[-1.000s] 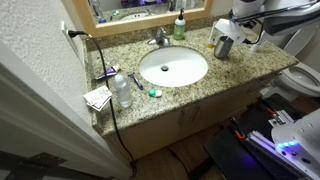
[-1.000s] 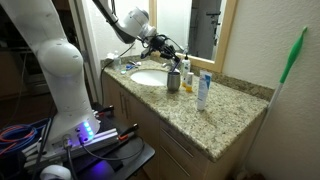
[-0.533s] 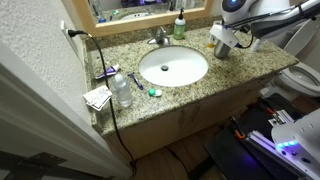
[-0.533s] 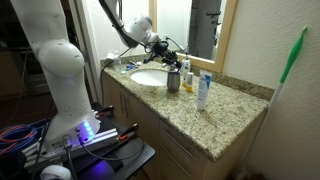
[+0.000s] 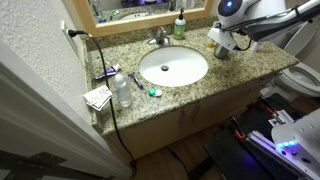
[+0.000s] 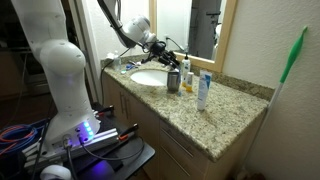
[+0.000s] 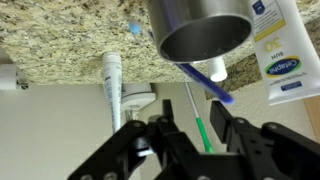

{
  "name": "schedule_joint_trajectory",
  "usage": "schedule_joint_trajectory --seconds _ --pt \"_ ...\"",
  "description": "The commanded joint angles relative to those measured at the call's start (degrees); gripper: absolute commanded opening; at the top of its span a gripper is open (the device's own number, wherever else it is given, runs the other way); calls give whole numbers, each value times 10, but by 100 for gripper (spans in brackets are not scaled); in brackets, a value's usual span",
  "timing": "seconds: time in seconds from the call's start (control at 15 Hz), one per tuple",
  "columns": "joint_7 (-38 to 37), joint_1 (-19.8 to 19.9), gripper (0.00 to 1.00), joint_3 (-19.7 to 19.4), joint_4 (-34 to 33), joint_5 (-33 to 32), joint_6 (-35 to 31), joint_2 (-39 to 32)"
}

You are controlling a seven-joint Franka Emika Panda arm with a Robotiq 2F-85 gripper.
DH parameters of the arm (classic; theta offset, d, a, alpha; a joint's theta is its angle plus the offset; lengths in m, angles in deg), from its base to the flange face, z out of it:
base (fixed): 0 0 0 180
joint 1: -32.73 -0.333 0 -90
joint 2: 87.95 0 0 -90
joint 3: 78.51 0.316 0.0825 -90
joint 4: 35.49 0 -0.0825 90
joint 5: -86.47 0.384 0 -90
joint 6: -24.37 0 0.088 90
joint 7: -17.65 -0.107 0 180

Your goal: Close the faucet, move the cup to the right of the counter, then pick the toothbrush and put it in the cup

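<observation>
The dark grey metal cup (image 7: 200,30) stands on the right part of the speckled granite counter (image 5: 245,66); it shows in both exterior views (image 5: 222,49) (image 6: 173,81). The blue toothbrush (image 7: 210,82) leans beside the cup, outside it. My gripper (image 7: 192,106) is open and empty, a short way from the cup's mouth; it also shows in both exterior views (image 5: 226,36) (image 6: 163,48). The chrome faucet (image 5: 158,38) stands behind the white sink basin (image 5: 172,67); no water shows.
A white tube with a yellow label (image 7: 280,50) stands right beside the cup. A green soap bottle (image 5: 179,28) is by the mirror. A clear water bottle (image 5: 122,90), brushes and small items lie at the counter's other end. A green-handled stick (image 6: 294,55) leans on the wall.
My gripper has moved down a little near the cup, while opening. The cup has stayed in place; the toothbrush has moved down beside it.
</observation>
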Motion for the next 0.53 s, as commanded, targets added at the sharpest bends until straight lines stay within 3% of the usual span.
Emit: schedule_joint_trajectory --seconds 0.0,0.2,0.47 --pt "32 -6 76 -15 55 14 -38 105" --pt "50 2 98 -48 89 34 -127 167" --pt "74 29 100 -126 162 62 -280 248"
